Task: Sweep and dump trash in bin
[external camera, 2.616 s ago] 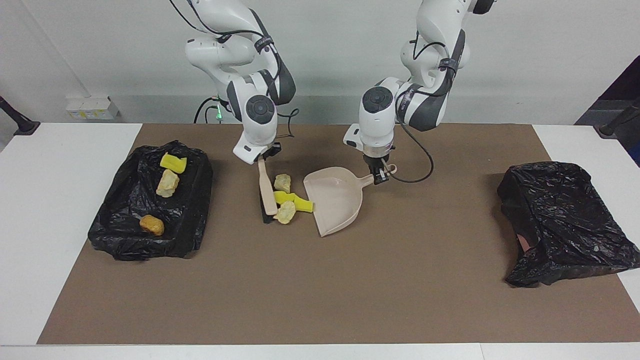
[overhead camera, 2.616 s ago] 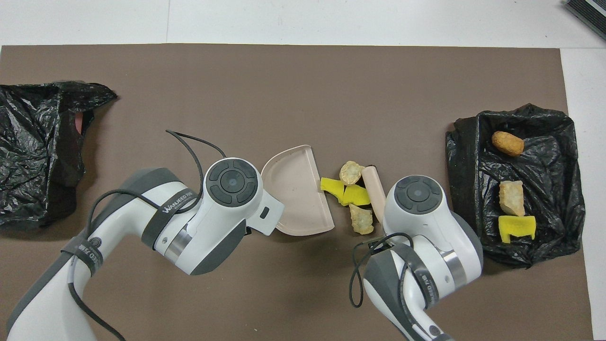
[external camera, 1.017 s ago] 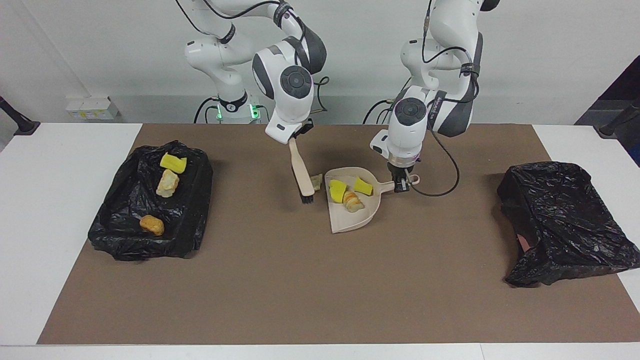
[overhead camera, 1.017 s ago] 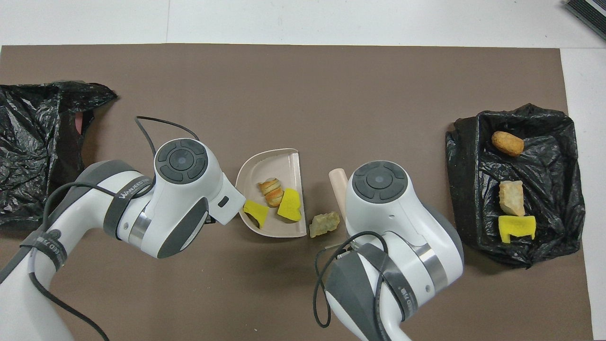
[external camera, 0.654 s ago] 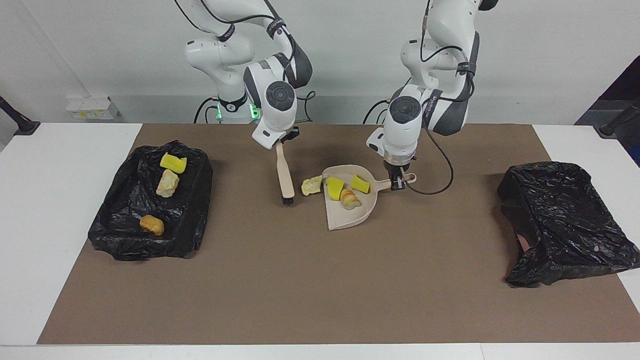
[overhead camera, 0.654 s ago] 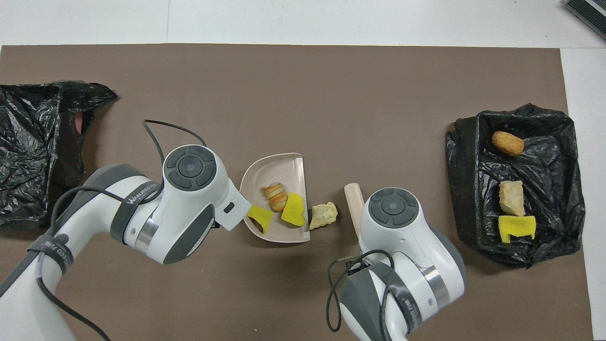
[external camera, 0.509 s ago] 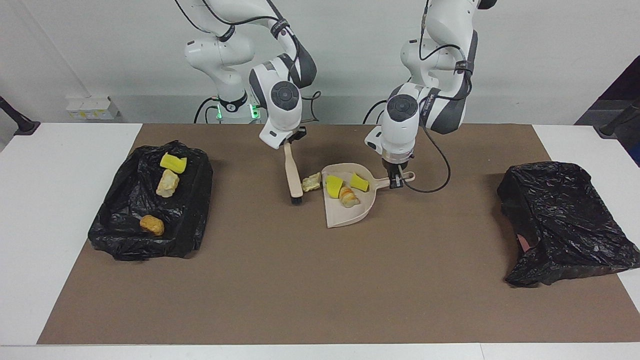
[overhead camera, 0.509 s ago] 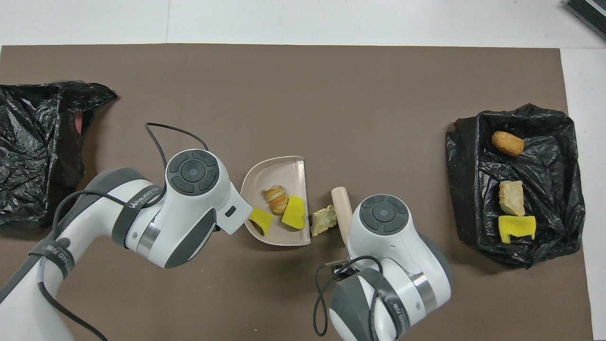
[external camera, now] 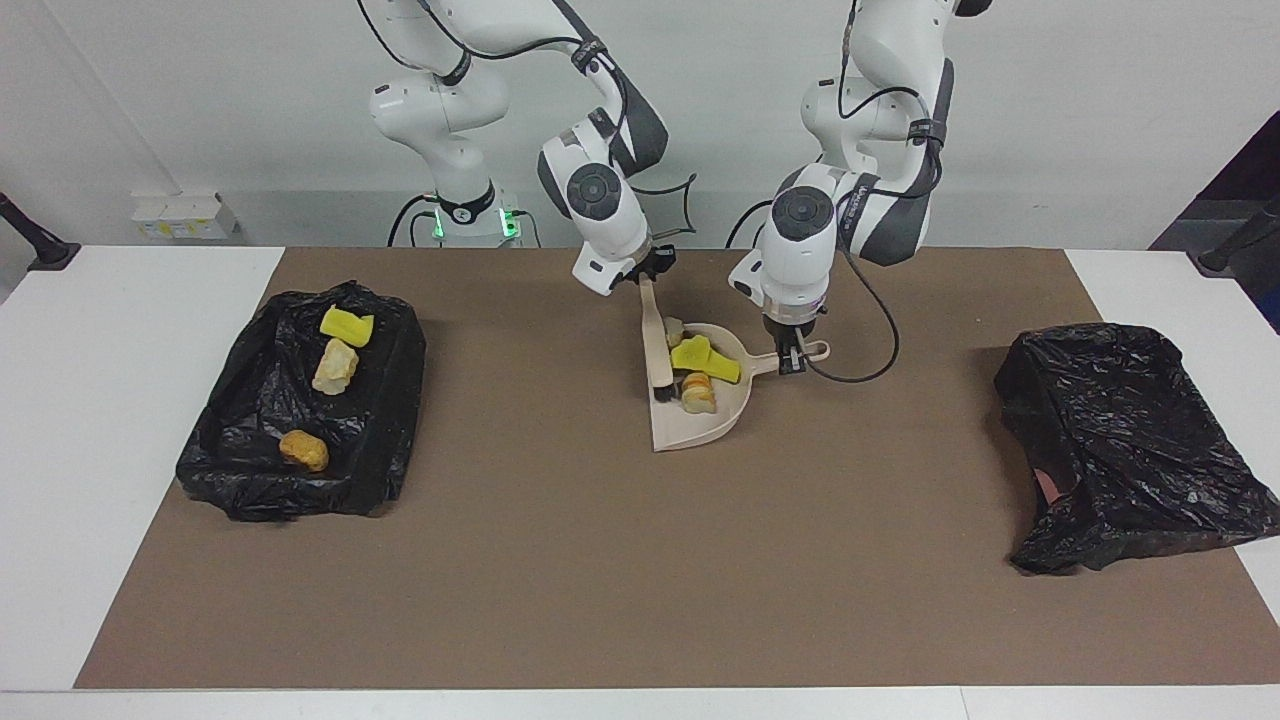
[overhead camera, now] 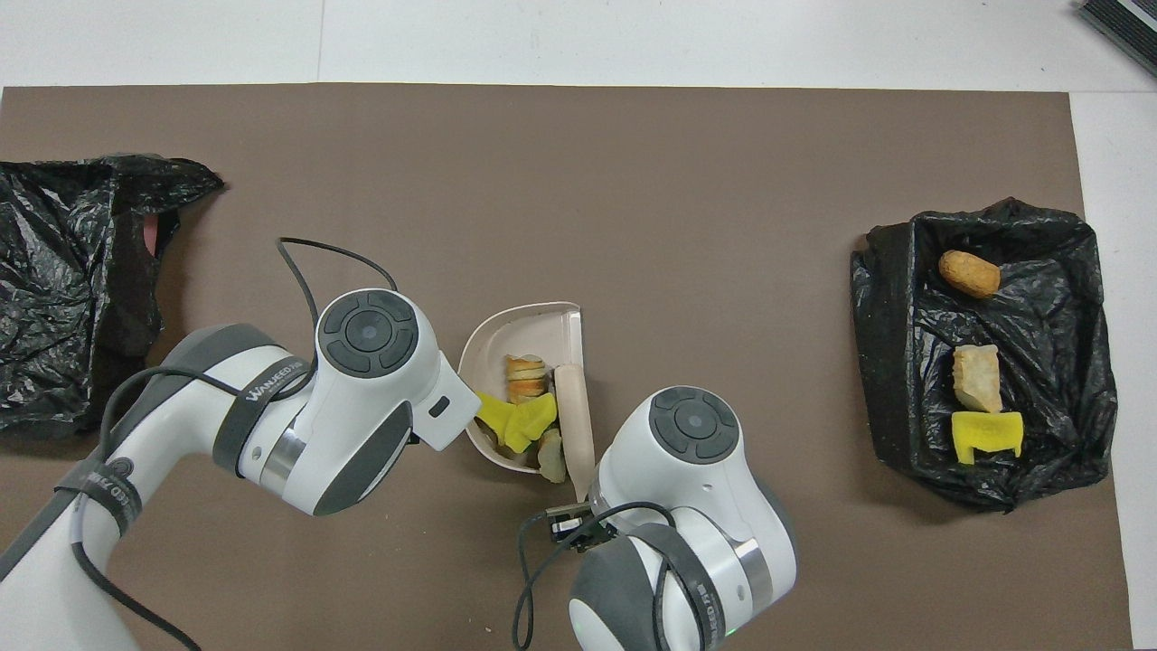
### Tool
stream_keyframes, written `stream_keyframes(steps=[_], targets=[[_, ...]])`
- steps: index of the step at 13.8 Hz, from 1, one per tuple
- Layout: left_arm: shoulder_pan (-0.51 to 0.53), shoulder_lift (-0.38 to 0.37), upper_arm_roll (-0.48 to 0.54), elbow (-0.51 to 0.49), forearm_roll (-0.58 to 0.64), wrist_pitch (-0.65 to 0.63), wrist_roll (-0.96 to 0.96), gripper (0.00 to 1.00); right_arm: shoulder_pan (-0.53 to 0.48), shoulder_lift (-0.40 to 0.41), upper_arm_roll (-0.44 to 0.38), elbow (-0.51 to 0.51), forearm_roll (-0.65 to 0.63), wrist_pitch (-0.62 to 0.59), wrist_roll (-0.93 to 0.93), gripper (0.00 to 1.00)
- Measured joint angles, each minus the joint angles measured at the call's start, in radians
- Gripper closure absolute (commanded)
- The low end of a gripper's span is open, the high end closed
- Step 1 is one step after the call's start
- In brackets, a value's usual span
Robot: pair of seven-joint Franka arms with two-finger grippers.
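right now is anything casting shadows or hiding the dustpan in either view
Facing view: soft, even light; the brush and dustpan throw only faint shadows on the brown mat. Overhead view: the right arm's wrist covers the brush's grip, and the brush covers the dustpan's near corner; the left wrist hides the dustpan's handle.

four trash chunks [external camera: 697, 368] in dustpan [external camera: 700, 428]

Both arms are glossy white with dark grey joint sections and round dark grey caps with a ring of recesses. Silver rings sit at the wrists. Black cables loop along each arm, strapped on with black bands. One grey sleeve carries white lettering. Green lights glow at one base.
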Motion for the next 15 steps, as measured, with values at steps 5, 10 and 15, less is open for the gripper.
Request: stream_keyframes(steps=[5, 10, 15], targets=[[0.001, 0.003, 0.091, -0.001, -0.105, 0.0, 0.15, 1.0, 0.001, 0.0, -0.001, 0.067, -0.213, -0.142, 0.016, 1.0], [0.0, 0.003, 0.145, -0.002, -0.173, 0.0, 0.235, 1.0, 0.004, 0.0, 0.0, 0.086, -0.279, -0.19, 0.019, 1.0], [-0.026, -0.02, 0.186, -0.012, -0.152, 0.004, 0.312, 1.0, 0.002, 0.001, -0.002, 0.09, -0.281, -0.192, 0.039, 1.0]])
